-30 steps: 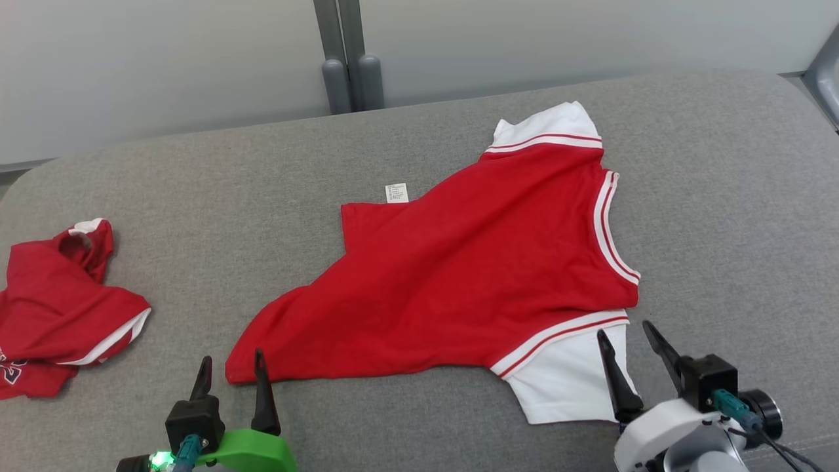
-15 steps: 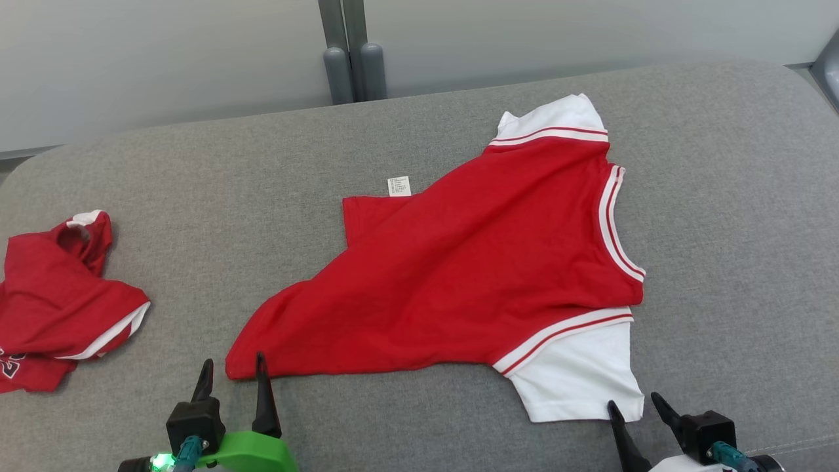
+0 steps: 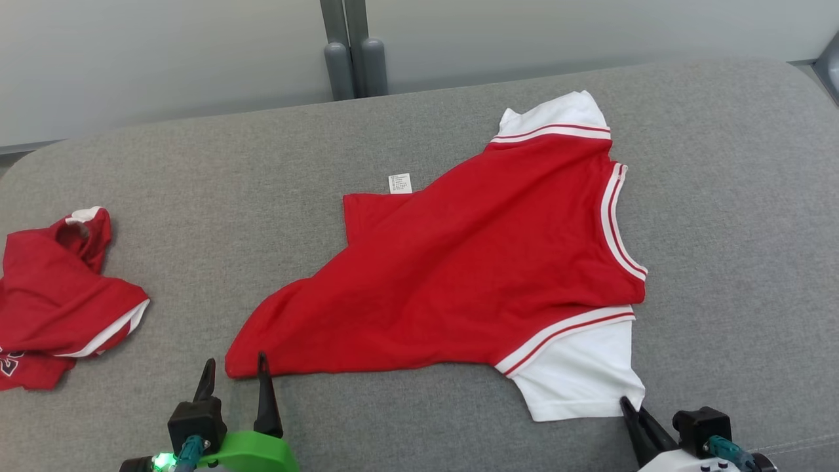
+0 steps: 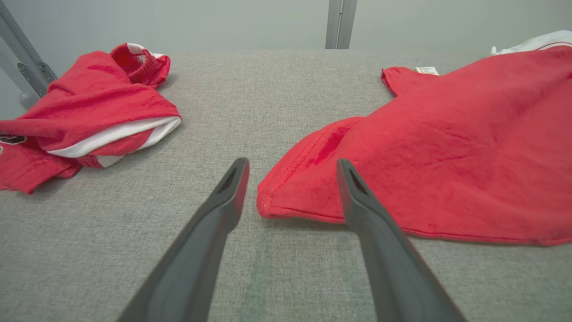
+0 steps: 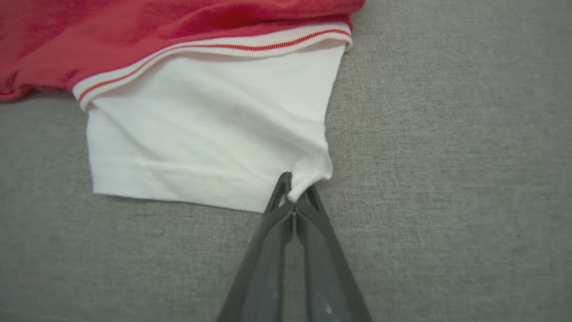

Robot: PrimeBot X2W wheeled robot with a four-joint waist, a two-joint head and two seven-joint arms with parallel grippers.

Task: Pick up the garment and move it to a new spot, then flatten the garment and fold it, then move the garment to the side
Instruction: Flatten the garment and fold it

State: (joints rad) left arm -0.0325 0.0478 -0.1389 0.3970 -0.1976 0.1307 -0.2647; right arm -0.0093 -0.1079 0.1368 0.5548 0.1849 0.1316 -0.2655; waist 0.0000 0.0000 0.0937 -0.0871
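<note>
Garment (image 3: 459, 275): a red knit jersey with white sleeves. It is spread on the grey woven cushion (image 3: 196, 196), reaching from just ahead of the left gripper (image 3: 236, 359) across to the right gripper (image 5: 296, 187).
Second jersey (image 3: 59, 308): a crumpled red heap with white trim and a ribbed opening. It sits well to the left of the left gripper, apart from the garment.
Left gripper: its 2 long, dark, tapered fingers are spread apart and hold nothing.
Hem corner (image 4: 277, 201): a blunt point of soft, fuzzy red knit with a stitched seam. It lies just beyond the left gripper's tips, between them in the left wrist view.
Care label (image 3: 400, 183): a small white rectangle at the far red corner, ahead and to the right of the left gripper. Its print is too small to read.
Body: roughly triangular, mostly smooth, with shallow diagonal creases. A curved white band edges its right side.
Far sleeve (image 3: 557, 115): white and folded, well ahead of the right gripper.
Near sleeve (image 5: 210, 134): a smooth white trapezoid with a hemmed cuff. It joins the red under a ribbed white band with 1 red stripe, directly ahead of the right gripper.
Right gripper: its 2 fingers are pressed together, clamped on the near sleeve's right cuff corner. The cloth puckers at the pinch.
</note>
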